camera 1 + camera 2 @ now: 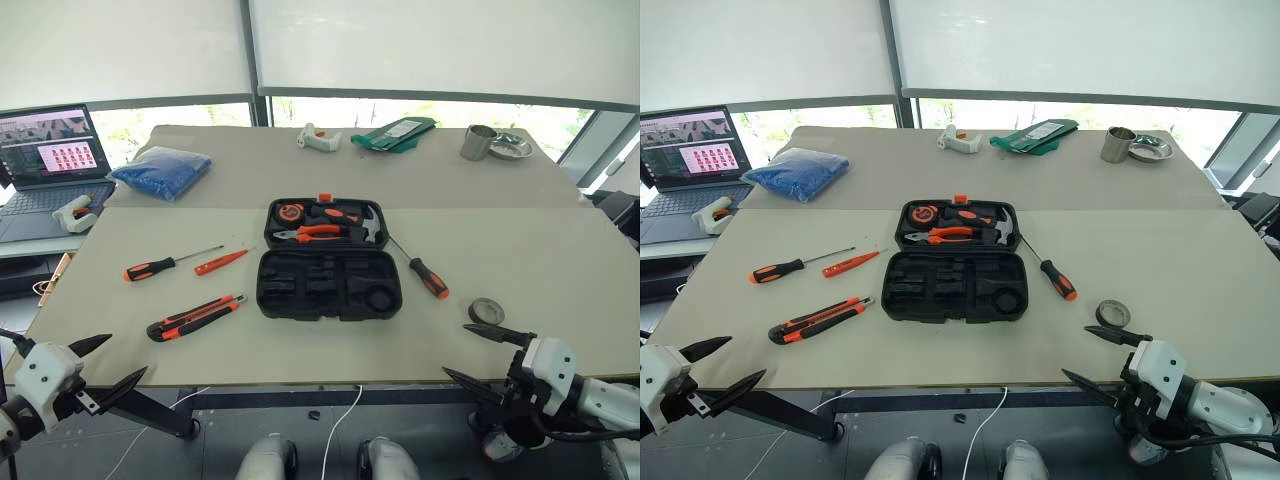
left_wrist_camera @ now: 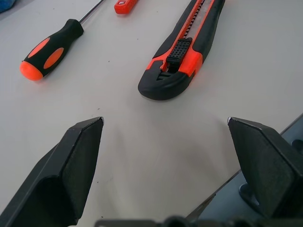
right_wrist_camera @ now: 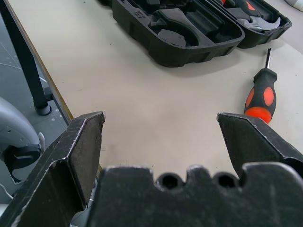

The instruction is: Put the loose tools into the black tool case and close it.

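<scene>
Case: the black hinged plastic tool case lies open at the centre of the head view, flat on the pale grey table. The half towards the upper frame holds orange-handled pliers and a hammer; the lower half shows bare moulded slots.
Loose tools, left: a black-and-orange utility knife lies lower left of the case. Above it lie a black-and-orange-handled screwdriver and a slim orange screwdriver.
Loose tools, right: a second black-and-orange-handled screwdriver lies just right of the case, with a small grey round roll at lower right, near the table edge.
Left gripper: the left gripper hangs at lower left, over the table's near edge, fingers spread wide and empty.
Right gripper: the right gripper hangs at lower right, over the table edge, fingers wide apart and empty.
Key relation: the knife lies up and to the right of the left gripper, which looks the nearer arm for it. In the left wrist view its butt end faces the fingers.
Knife axis: long axis slants from lower left to upper right, the blade end pointing towards the case.
Right side: the roll sits just above the right gripper; the nearby screwdriver's handle points to lower right, its shaft to upper left.
Progress: by my reading nothing loose is packed yet, and the lid is open.
</scene>
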Tool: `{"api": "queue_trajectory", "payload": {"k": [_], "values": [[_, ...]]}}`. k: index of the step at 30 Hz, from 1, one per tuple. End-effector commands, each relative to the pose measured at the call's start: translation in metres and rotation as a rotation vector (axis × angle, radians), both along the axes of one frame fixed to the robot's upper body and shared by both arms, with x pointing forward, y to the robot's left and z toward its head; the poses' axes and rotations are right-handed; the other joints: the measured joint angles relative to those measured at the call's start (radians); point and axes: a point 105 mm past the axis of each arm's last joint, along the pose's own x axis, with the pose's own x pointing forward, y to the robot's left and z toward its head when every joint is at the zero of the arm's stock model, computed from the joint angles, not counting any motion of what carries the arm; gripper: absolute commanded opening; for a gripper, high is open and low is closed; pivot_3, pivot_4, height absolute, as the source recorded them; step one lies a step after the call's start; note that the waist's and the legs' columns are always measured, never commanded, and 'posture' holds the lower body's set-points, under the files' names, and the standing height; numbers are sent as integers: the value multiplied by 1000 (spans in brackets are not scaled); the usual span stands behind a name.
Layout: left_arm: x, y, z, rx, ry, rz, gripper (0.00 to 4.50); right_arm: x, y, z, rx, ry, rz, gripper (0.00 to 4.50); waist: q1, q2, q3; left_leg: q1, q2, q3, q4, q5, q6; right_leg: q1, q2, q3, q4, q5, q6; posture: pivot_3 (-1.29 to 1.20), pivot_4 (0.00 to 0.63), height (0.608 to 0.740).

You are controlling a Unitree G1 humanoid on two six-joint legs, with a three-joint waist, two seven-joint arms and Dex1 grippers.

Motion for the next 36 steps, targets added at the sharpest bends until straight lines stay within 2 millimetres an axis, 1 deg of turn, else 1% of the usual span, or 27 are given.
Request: {"api": "queue_trajectory", "payload": {"k": [1, 5, 8, 10, 12, 15, 17, 18, 20, 22, 24, 27, 29, 32, 34, 36], "values": [[3, 0, 9, 10, -40, 8, 4500, 3, 3, 9, 10, -38, 6, 4427, 0, 0, 0, 0, 0, 0, 0, 0, 0, 0, 0, 0, 0, 0, 0, 0, 150, 740], [4, -1, 12, -33, -43, 29, 4500, 6, 6, 10, 45, -43, 6, 4427, -1, 0, 0, 0, 0, 0, 0, 0, 0, 0, 0, 0, 0, 0, 0, 0, 150, 740], [4, 4, 17, -97, -81, 99, 4500, 13, 12, 19, 104, -65, -25, 4427, -1, 0, 0, 1, 0, 0, 0, 0, 0, 1, 0, 0, 0, 0, 0, 0, 150, 740], [3, 10, 24, -160, -116, 157, 4500, 14, 20, 29, 142, -132, -8, 4427, -1, 0, 0, 1, 0, 0, 0, 0, 0, 0, 0, 0, 1, 0, 0, 0, 150, 740], [-3, 22, 26, -236, -125, 261, 4500, 10, 30, 46, 256, -181, 48, 4427, -4, -1, 0, 1, 0, 0, 0, 0, 0, 0, 0, 0, 1, 0, 0, 0, 150, 740], [-18, 40, 23, -316, -131, 421, 4500, 10, 39, 64, 411, -153, 78, 4427, -6, -1, 0, 1, 1, 0, 0, 0, 0, 5, 1, 1, 1, 0, 1, 0, 150, 740], [-32, 55, 15, -368, -126, 542, 4500, 12, 43, 75, 453, -185, 80, 4427, -6, -1, 0, 3, 1, 0, 0, 0, 0, 7, 1, 1, 0, 0, 0, 0, 150, 740], [-36, 59, 12, -383, -120, 580, 4500, 12, 45, 78, 459, -194, 83, 4427, -5, -1, 0, 3, 1, 0, 0, 0, 0, 7, 1, 1, 0, 0, 0, 0, 150, 740], [-45, 65, 4, -416, -89, 646, 4500, 11, 49, 82, 470, -211, 90, 4427, -2, -2, 0, 4, 1, -1, 0, 0, 0, 5, 0, 0, 0, 0, 0, 0, 150, 740], [-48, 67, 2, -437, -81, 677, 4500, 10, 52, 83, 474, -215, 96, 4427, 5, -2, 0, 4, 1, -1, 0, 0, 0, 5, 0, 0, 0, 0, 0, 0, 150, 740], [-41, 66, 10, -484, -100, 661, 4500, 10, 52, 85, 489, -231, 81, 4427, 12, -3, -1, 3, 1, -1, 0, 0, 0, 4, 0, 0, 0, 0, 0, 0, 150, 740], [-20, 55, 24, -519, -91, 578, 4500, 11, 53, 88, 501, -244, 70, 4427, 21, -3, -1, 3, 1, -1, 0, 0, 0, 4, 0, 0, 0, 0, 0, 0, 150, 740], [-2, 48, 35, -500, -92, 523, 4500, 11, 55, 89, 503, -244, 70, 4427, 24, -3, -1, 3, 1, -1, 0, 0, 0, 4, 0, 0, 0, 0, 0, 0, 150, 740], [32, 36, 54, -444, -81, 426, 4500, 12, 56, 89, 507, -245, 60, 4427, 26, -3, -1, 3, 1, -1, 0, 0, 0, 4, 0, 0, 0, 0, 0, 0, 150, 740], [54, 27, 59, -367, -38, 362, 4500, 13, 56, 89, 509, -244, 52, 4427, 26, -3, -1, 4, 0, 0, 1, 0, -1, 5, 1, 0, 1, 0, 0, 0, 150, 740], [79, 24, 61, -268, -10, 306, 4500, 14, 57, 89, 511, -239, 51, 4427, 25, -3, -1, 3, 0, 0, 0, 0, -1, 5, 3, 0, 1, 1, -1, 0, 150, 740]]}}
